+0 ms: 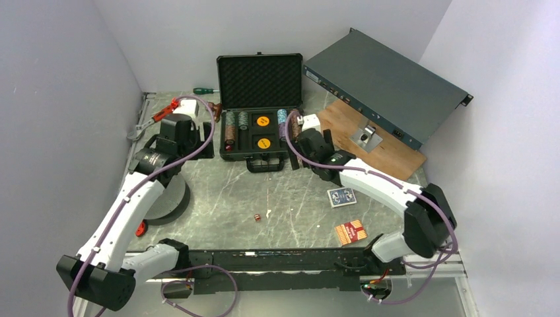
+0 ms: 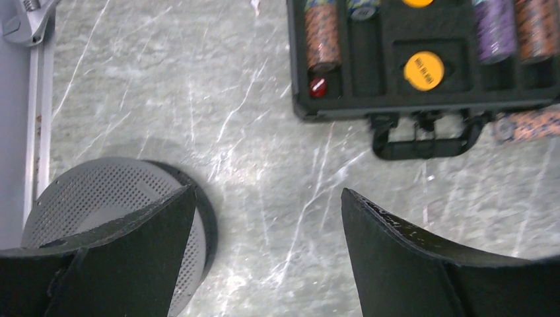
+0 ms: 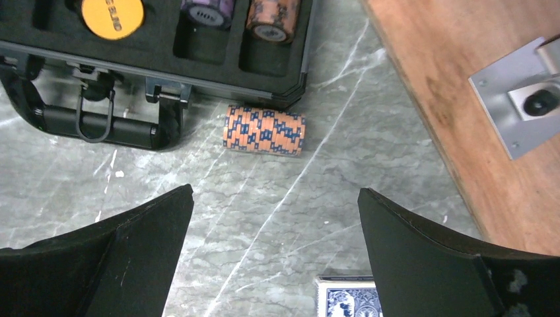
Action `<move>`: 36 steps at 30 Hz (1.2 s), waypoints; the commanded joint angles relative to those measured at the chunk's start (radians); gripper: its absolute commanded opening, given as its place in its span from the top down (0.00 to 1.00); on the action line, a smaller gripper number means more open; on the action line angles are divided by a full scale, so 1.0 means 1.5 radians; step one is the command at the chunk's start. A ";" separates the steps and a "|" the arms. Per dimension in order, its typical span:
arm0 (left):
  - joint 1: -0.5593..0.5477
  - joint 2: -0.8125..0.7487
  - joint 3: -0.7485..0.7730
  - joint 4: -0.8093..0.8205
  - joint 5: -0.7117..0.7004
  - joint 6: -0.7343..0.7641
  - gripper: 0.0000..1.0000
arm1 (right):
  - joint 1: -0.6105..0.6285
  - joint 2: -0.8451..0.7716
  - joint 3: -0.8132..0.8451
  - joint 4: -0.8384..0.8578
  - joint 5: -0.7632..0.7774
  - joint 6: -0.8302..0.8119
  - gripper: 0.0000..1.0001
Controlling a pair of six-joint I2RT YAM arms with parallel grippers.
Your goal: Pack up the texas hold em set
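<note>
Grey marbled tabletop (image 1: 277,198) boxed in by plain white walls (image 1: 66,79).
Left fingers (image 2: 132,257) spread wide, empty; open black case (image 1: 259,80) at back centre, orange chip stack (image 3: 264,130) lying just outside its near right corner; right fingers (image 3: 422,251) spread wide, empty; wooden board (image 1: 389,148) far right.

My left gripper (image 2: 268,190) and right gripper (image 3: 275,190) are matte black, scuffed pale grey along the edges. The table (image 3: 277,218) beneath is grey-green marble veined in white. At the right one's twelve o'clock is a chip stack (image 3: 265,131), orange with blue-and-white edge stripes. At eleven, the case (image 3: 231,86) is black, with a yellow-orange disc (image 3: 112,14) and a purple stack (image 3: 207,10). At six, a card deck (image 3: 348,297) has a blue-and-white ornamental back. At two, the board (image 3: 455,99) is warm brown wood grain.
</note>
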 commanded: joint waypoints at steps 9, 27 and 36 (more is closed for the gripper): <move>-0.002 -0.046 -0.062 0.036 0.026 0.052 0.12 | -0.003 0.134 0.082 -0.040 -0.019 0.047 0.00; -0.001 -0.099 -0.078 0.051 0.081 0.048 0.00 | -0.002 0.154 0.120 -0.071 -0.086 0.094 0.00; -0.002 -0.102 -0.084 0.051 0.063 0.052 0.00 | -0.003 0.102 0.116 -0.087 -0.092 0.108 0.00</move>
